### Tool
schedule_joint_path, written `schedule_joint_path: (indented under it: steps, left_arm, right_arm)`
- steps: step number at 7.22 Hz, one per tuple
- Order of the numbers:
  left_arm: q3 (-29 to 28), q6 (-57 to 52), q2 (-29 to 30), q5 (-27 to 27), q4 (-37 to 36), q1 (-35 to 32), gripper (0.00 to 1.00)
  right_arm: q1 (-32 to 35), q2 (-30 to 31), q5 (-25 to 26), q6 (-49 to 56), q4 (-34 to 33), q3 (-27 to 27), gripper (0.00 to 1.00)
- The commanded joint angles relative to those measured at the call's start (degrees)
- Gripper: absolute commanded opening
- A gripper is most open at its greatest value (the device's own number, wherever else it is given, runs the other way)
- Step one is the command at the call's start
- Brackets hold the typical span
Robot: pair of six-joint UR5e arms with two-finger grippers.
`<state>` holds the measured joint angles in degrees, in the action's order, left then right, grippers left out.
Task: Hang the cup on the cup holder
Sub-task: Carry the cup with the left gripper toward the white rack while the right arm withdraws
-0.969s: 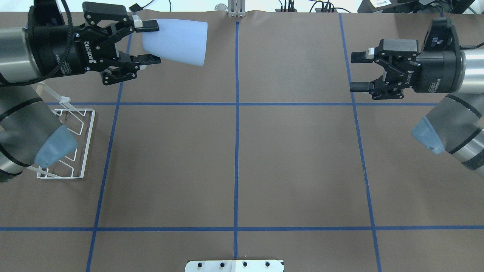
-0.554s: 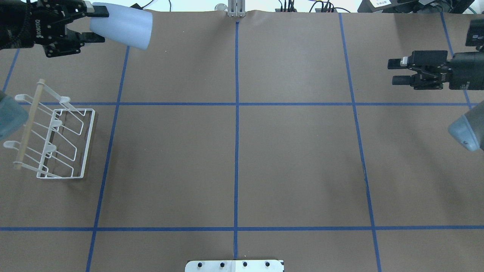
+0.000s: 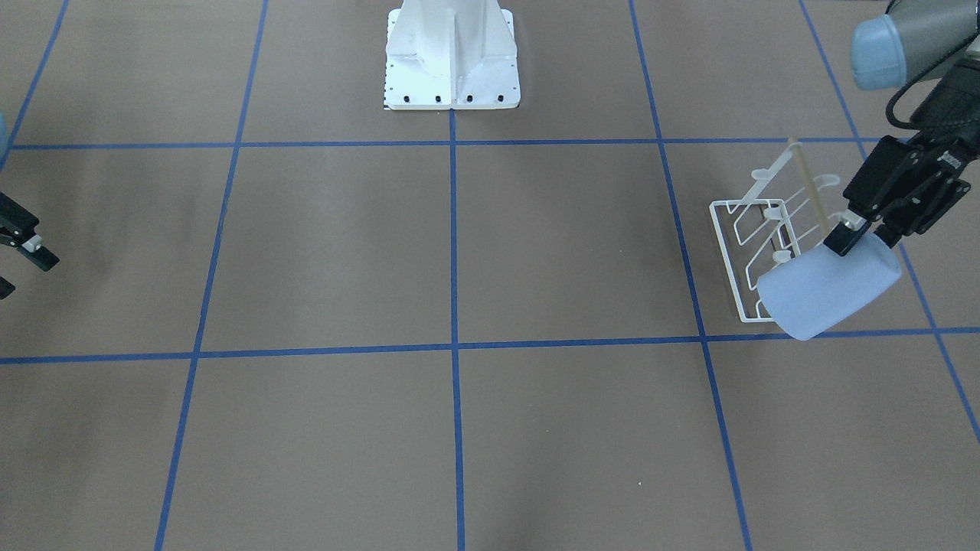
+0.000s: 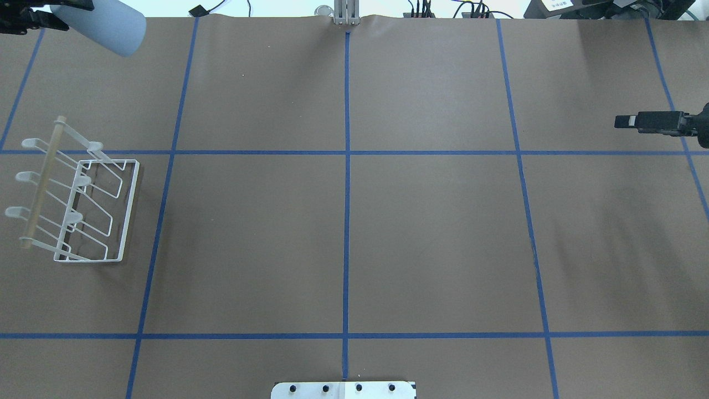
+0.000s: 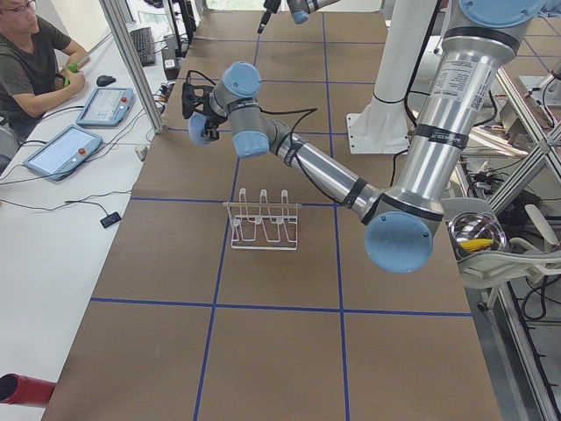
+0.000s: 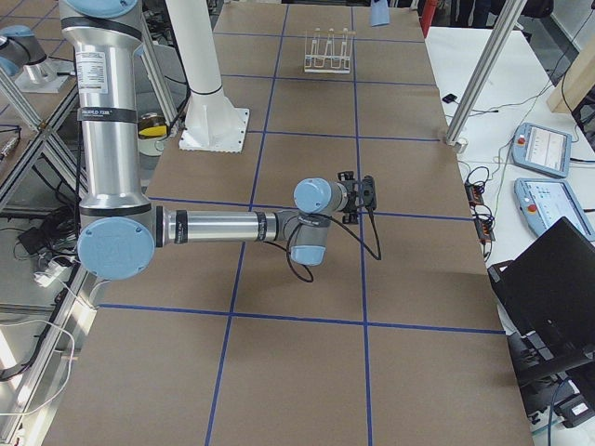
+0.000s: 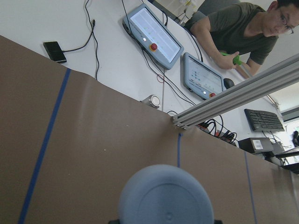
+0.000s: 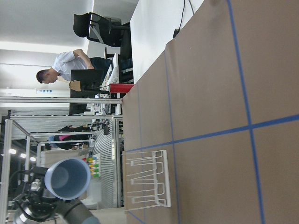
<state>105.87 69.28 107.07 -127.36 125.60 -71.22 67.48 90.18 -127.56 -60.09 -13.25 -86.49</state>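
My left gripper (image 3: pixel 861 241) is shut on the narrow end of the light blue cup (image 3: pixel 831 295) and holds it on its side in the air. In the overhead view the cup (image 4: pixel 102 25) sits at the far left corner, beyond the cup holder (image 4: pixel 83 205), and the gripper is almost out of frame. The white wire cup holder (image 3: pixel 766 245) stands on the table with its prongs bare. The left wrist view shows the cup's base (image 7: pixel 163 196). My right gripper (image 3: pixel 19 274) is open and empty at the table's right edge (image 4: pixel 628 122).
The white robot pedestal (image 3: pixel 452 57) stands at the table's near middle edge. Past the far edge are an aluminium post (image 5: pixel 131 61), tablets (image 5: pixel 105 105) and a seated operator (image 5: pixel 31 61). Blue tape lines cross the brown table (image 4: pixel 343 221).
My left arm has swung left and back with the cup, uncovering the cup holder. My right arm has drawn back to the right edge.
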Motion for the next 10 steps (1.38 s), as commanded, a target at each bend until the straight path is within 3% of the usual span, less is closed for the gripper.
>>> schedule_joint_path:
  steps: [1,3,5,6,7,10]
  left_arm:
    - [2.14,-14.9,-0.1,0.36,-13.32,-0.14,0.0]
    - [3.19,-23.29,-0.28,0.19,-21.94,0.29,0.0]
    - [7.66,-32.06,-0.54,0.27,-35.8,0.74,0.0]
    - [9.08,-32.89,-0.98,0.36,-38.83,1.17,0.0]
    - [9.0,-33.07,-1.94,0.8,-38.86,2.57,0.0]
    - [8.65,-32.98,-2.99,2.47,-38.68,5.92,0.0]
  right_arm:
    - [2.91,0.35,-0.66,14.51,-11.31,-0.52,1.0]
    - [5.37,-0.27,-3.21,22.25,-24.74,-3.75,1.0]
    - [6.52,-0.36,-3.22,32.61,-42.99,-11.03,1.0]
    - [7.05,-1.23,-3.22,35.71,-51.88,-14.81,1.0]
    - [7.14,-1.58,-3.22,37.74,-56.84,-16.85,1.0]
    - [7.14,-1.59,-3.05,37.15,-57.59,-16.87,1.0]
